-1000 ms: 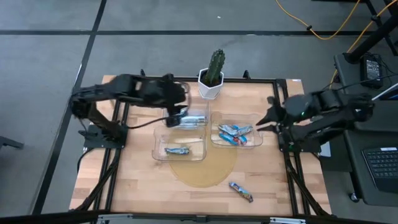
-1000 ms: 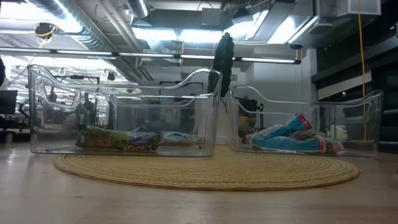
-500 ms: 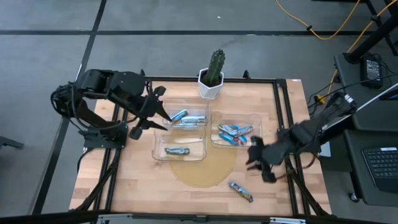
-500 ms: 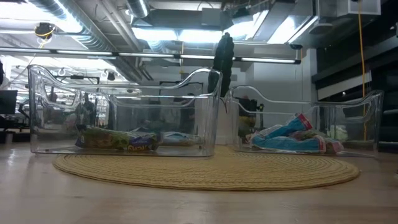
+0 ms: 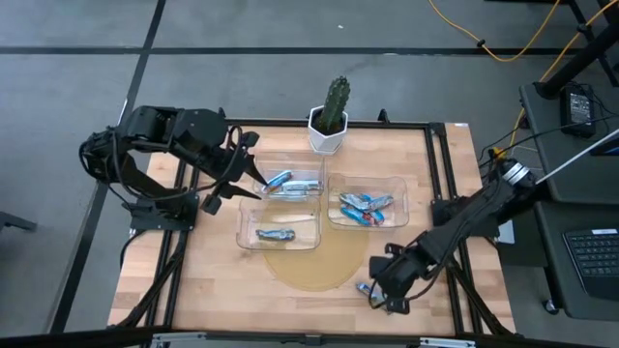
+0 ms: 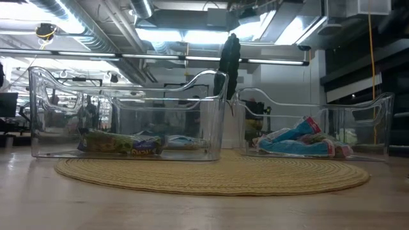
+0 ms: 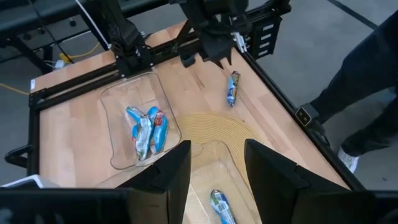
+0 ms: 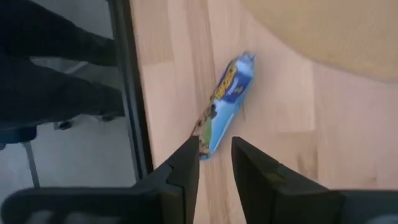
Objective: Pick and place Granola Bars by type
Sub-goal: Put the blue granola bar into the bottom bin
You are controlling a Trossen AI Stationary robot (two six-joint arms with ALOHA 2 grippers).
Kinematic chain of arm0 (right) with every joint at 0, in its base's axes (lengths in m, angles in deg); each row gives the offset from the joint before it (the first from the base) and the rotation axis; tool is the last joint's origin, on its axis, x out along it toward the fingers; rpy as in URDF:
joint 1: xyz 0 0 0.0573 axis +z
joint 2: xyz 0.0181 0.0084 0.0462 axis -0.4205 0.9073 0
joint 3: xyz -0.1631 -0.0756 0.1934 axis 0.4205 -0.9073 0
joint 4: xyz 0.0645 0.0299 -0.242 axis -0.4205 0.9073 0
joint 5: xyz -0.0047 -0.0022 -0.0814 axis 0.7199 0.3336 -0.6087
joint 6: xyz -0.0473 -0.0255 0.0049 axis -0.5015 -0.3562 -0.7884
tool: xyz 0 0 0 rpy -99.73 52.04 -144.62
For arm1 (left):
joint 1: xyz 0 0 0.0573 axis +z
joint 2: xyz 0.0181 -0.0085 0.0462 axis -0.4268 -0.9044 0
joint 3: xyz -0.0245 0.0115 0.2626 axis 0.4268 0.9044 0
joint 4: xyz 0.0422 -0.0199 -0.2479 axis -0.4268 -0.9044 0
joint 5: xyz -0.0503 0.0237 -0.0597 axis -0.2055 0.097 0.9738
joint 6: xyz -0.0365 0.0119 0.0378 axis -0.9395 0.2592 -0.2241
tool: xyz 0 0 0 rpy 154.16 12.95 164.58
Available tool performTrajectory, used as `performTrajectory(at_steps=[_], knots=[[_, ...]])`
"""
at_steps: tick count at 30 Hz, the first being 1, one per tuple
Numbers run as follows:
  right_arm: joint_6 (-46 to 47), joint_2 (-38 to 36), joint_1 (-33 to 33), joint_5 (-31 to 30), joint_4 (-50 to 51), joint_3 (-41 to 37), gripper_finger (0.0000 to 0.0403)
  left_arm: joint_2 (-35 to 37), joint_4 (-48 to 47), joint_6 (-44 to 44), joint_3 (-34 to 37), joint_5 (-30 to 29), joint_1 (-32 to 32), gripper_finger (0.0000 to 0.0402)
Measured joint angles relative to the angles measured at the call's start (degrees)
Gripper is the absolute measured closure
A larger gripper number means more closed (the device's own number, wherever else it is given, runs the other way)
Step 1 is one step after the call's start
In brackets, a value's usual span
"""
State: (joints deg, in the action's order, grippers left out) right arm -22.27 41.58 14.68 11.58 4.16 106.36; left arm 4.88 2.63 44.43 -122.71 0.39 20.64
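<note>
1. High view: right gripper [image 5: 380,293] low over the loose blue foil-wrapped granola bar [image 5: 368,287] on the wooden table [image 5: 213,280]; left gripper [image 5: 235,172] beside the clear plastic bins [image 5: 280,208].
2. Left wrist view: fingers [image 7: 168,174] apart, holding nothing.
3. Right wrist view: fingers [image 8: 186,165] slightly parted, bar [image 8: 225,104] just beyond, ungripped.

blue-and-brown wrapped granola bar [image 8: 225,103], tan woven mat [image 5: 314,259], pale wood table [image 5: 208,275]

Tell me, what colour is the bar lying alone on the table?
The loose granola bar is bright blue with brownish-green print, clearest in the right wrist view.
</note>
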Motion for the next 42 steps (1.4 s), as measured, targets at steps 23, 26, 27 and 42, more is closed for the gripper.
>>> performTrajectory(at_steps=[23,26,27,42], knots=[[17.8,19.8,3.6,-0.2,-7.0,0.2,0.0089,0.0,-2.1,-0.6,0.0,1.9,0.0,0.0258],[18.1,20.7,3.6,-0.2,-6.9,0.4,0.0106,0.0,-2.8,-0.6,0.0,1.9,0.0,0.0258],[18.5,20.7,3.6,-0.6,-6.7,0.4,0.0116,0.0,-2.9,-0.6,0.0,1.9,0.0,0.0258],[16.3,16.0,3.5,-2.4,0.1,5.2,0.0366,0.0,-2.9,-0.7,0.0,1.9,-0.9,0.0258]])
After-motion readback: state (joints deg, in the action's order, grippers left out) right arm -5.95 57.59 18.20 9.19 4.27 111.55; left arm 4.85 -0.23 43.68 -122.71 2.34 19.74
